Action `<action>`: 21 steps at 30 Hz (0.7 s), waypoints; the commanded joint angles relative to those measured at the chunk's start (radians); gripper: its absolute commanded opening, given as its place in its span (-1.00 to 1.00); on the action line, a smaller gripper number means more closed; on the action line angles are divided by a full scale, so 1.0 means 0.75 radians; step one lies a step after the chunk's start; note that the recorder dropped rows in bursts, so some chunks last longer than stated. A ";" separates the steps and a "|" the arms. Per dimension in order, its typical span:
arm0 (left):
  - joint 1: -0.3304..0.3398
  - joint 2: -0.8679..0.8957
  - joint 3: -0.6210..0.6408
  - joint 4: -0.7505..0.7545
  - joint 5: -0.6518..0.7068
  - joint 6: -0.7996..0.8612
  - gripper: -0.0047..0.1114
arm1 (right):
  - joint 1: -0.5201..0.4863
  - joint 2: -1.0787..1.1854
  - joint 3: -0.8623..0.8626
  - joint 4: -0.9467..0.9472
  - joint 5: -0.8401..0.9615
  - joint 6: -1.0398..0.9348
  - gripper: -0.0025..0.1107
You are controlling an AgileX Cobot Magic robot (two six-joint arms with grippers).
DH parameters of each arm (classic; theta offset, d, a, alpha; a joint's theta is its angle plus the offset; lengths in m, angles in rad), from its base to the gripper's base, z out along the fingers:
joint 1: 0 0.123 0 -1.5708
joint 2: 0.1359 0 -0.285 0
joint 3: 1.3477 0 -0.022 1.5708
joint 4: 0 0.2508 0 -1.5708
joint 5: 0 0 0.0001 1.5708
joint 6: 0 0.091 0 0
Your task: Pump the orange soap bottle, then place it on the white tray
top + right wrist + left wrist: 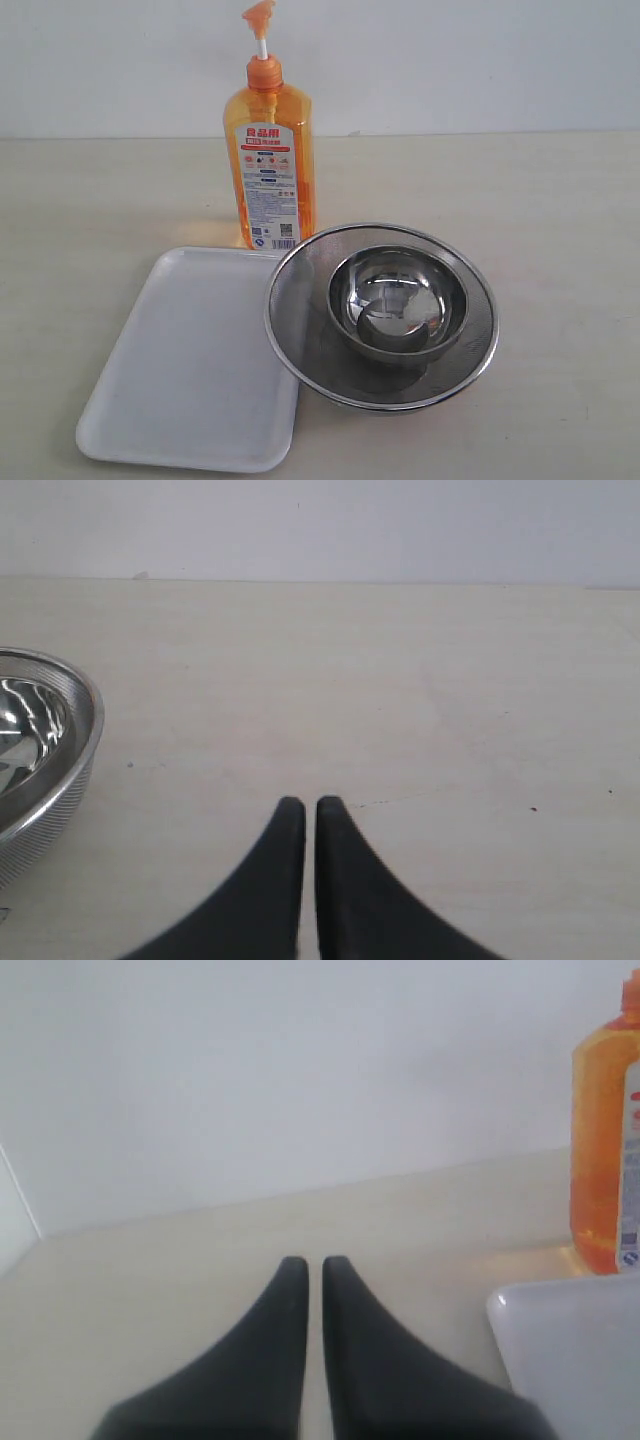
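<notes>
Exterior view: orange soap bottle [272, 170] stood upright on the worktop [560, 250], just behind the white tray [190, 370].
Beside the tray sat a mesh strainer [300, 330] with a steel bowl [400, 300] inside it; left wrist view showed the left end effector [313, 1265] closed and empty, apart from bottle and tray; right wrist view showed the right end effector [302, 805] closed, holding nothing.

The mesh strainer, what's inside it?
A shiny steel bowl sits inside the mesh strainer, upright and apparently empty. The bowl covers the strainer's bottom, so anything beneath it cannot be seen.
</notes>
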 commanded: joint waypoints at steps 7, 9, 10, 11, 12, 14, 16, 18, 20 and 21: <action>0.004 -0.004 0.003 0.019 -0.451 -0.121 -0.84 | -0.002 -0.007 0.000 0.000 -0.006 -0.005 -0.93; 0.004 -0.004 0.003 0.019 -0.447 -0.155 -0.84 | -0.002 -0.007 0.000 0.000 -0.006 -0.005 -0.93; 0.004 -0.004 0.001 0.019 -0.447 -0.171 -0.84 | -0.002 -0.007 0.000 0.000 -0.006 -0.005 -0.93; 0.004 -0.004 -0.009 0.019 -0.445 -0.181 -0.84 | -0.002 -0.007 0.000 0.000 -0.006 -0.005 -0.93; 0.004 0.008 -0.023 0.019 -0.445 -0.190 -0.84 | -0.002 -0.007 0.000 0.000 -0.006 -0.005 -0.93; 0.004 0.042 -0.060 0.019 -0.439 -0.190 -0.84 | -0.002 -0.007 0.000 0.000 -0.006 -0.005 -0.93; 0.004 0.093 -0.111 0.025 -0.439 -0.190 -0.84 | -0.002 -0.007 0.000 0.000 -0.006 -0.005 -0.93; 0.004 0.160 -0.167 0.025 -0.439 -0.190 -0.84 | -0.002 -0.007 0.000 0.000 -0.006 -0.005 -0.93; 0.004 0.222 -0.218 0.025 -0.436 -0.190 -0.84 | -0.002 -0.007 0.000 0.000 -0.006 -0.005 -0.93; 0.004 0.274 -0.252 0.025 -0.430 -0.190 -0.84 | -0.002 -0.007 0.000 0.000 -0.006 -0.005 -0.93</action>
